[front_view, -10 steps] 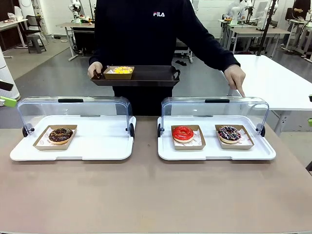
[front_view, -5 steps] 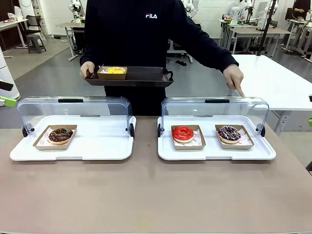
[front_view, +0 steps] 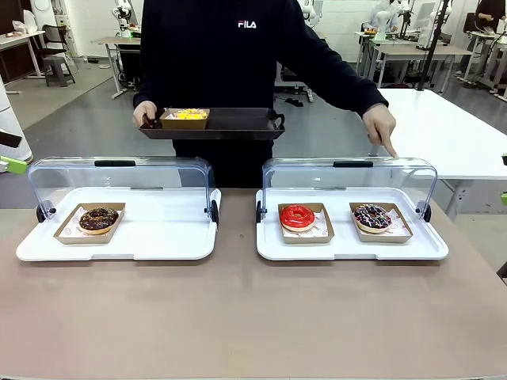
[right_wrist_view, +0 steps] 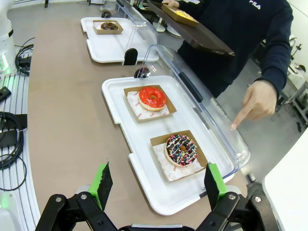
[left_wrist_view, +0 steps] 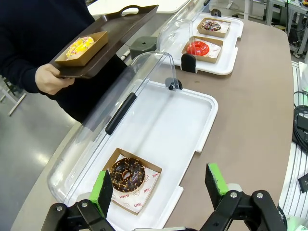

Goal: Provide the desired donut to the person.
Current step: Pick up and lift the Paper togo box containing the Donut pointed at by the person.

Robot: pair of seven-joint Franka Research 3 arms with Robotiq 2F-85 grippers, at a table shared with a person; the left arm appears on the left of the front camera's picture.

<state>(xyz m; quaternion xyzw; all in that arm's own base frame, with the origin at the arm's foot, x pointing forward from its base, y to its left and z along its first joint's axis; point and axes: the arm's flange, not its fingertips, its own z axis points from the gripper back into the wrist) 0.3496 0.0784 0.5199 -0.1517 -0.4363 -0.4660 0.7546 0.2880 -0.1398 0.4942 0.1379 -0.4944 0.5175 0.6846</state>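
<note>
The person (front_view: 230, 55) stands at the far side, holding a dark tray (front_view: 230, 125) with a yellow donut (front_view: 185, 115) in a box. Their other hand (front_view: 383, 128) points a finger down at the open lid above the sprinkled chocolate donut (front_view: 371, 215) (right_wrist_view: 181, 149). A red-glazed donut (front_view: 297, 216) (right_wrist_view: 152, 97) sits beside it on the right white tray (front_view: 348, 249). A chocolate donut (front_view: 98, 219) (left_wrist_view: 127, 174) lies on the left white tray (front_view: 158, 237). My left gripper (left_wrist_view: 159, 185) hovers open above the left tray's near end. My right gripper (right_wrist_view: 156, 179) stands open above the right tray's near edge.
Both white trays have clear dome lids (front_view: 119, 178) (front_view: 348, 180) swung open toward the person. Brown tabletop (front_view: 238, 317) stretches bare in front of the trays. A white table (front_view: 451, 134) stands at the back right.
The person shifted slightly to the left with the dark tray and then settled. The pointing hand stayed at the right lid. Neither gripper moved.
</note>
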